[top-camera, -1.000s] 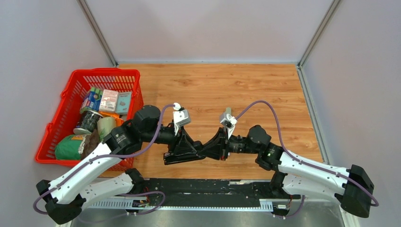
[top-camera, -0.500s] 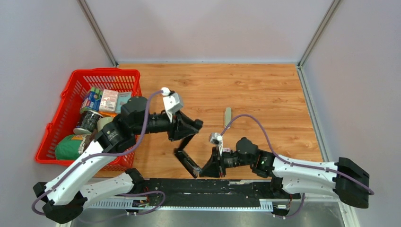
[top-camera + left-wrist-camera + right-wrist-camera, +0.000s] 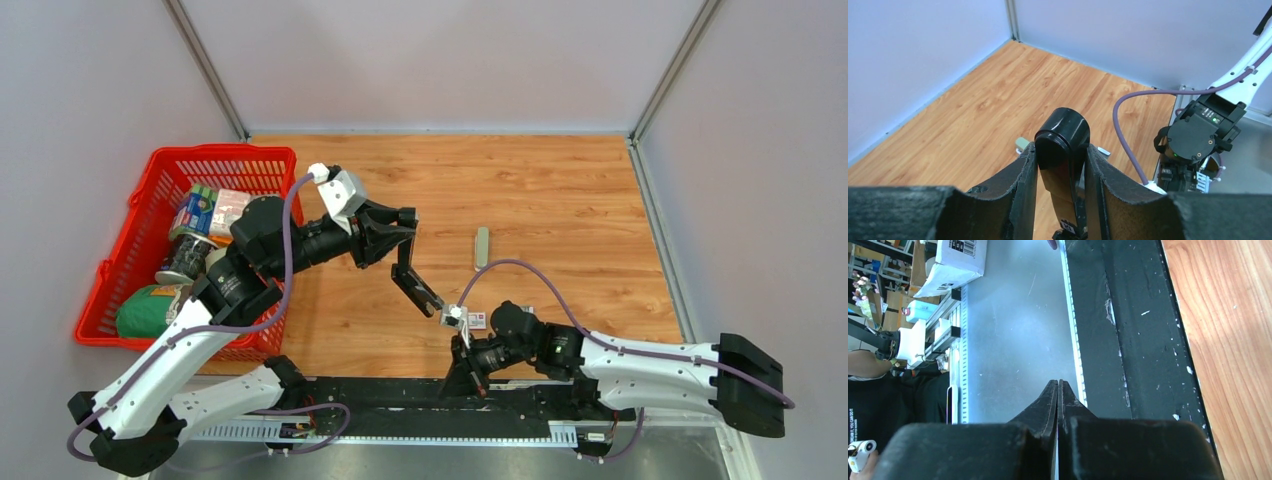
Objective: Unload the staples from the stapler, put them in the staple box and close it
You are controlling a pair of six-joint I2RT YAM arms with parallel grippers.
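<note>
A short pale green, round-ended object lies on the bare wood of the table [image 3: 570,190], a little right of the middle and apart from both arms. From the left wrist the same object just shows behind one finger, flat on the boards.

The left gripper [image 3: 402,230] is clamped on the stapler [image 3: 418,285], its jaws partly apart with the black body filling the gap between them. It holds the stapler by one end. In the wrist view, the rounded black end sticks up between the two fingers [image 3: 1020,175]. From above, the rest of it slants down and toward the near edge, ending close to the right arm's wrist camera. Whether its low end touches the wood I cannot tell.

The right gripper [image 3: 1058,395] is closed tight, fingertips pressed together with nothing between them. It points more level than down, out over the table's near edge.

A red basket [image 3: 225,152] sits at the left edge of the table, beside the left arm.
</note>
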